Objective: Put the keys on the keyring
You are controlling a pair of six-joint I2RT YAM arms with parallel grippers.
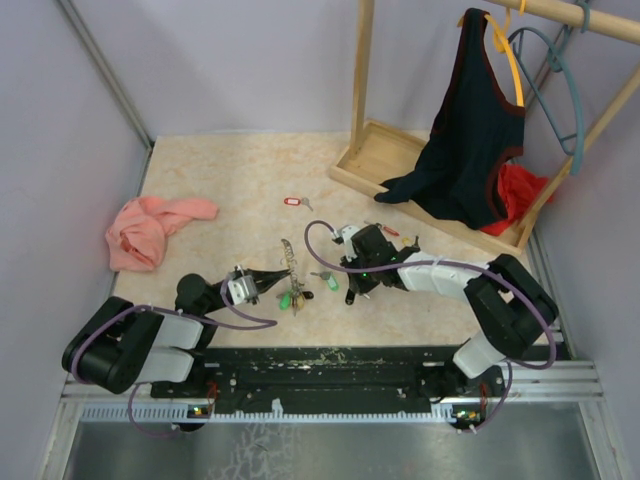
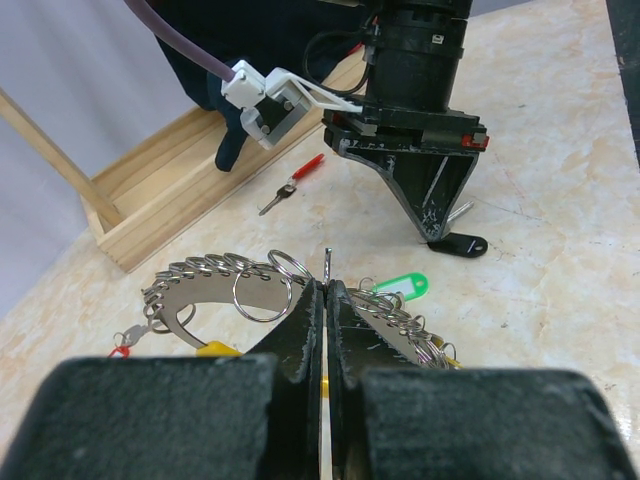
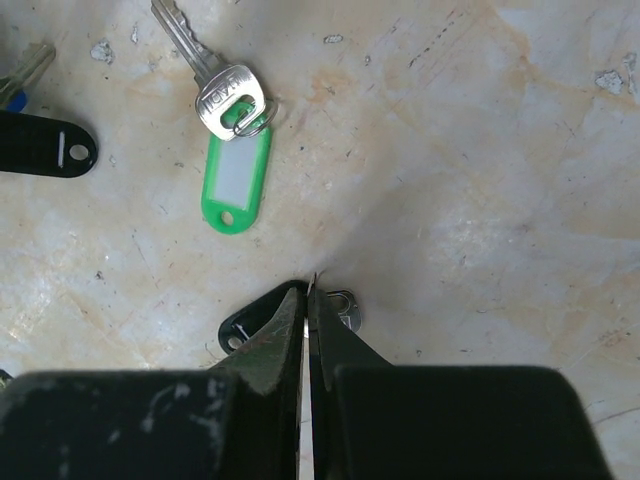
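One keyring (image 1: pixel 288 258); two claws (image 1: pixel 270 284) (image 1: pixel 350 296); two hangers (image 1: pixel 510 55) (image 1: pixel 578 125)

We look down on the table (image 1: pixel 230 170) from above; both wrist views sit close, sharing the black tag (image 2: pixel 455 243).

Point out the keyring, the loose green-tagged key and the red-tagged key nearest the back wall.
keyring (image 2: pixel 205 275): left wrist view, upper arc of the ring.
loose green-tagged key (image 3: pixel 237 178): right wrist view, middle of its tag.
red-tagged key (image 1: pixel 293 201): top view, its red tag.

Lab test cell: plain lilac walls (image 1: pixel 250 60), aluminium rail (image 1: pixel 330 398), wooden clothes rack (image 1: pixel 361 90).
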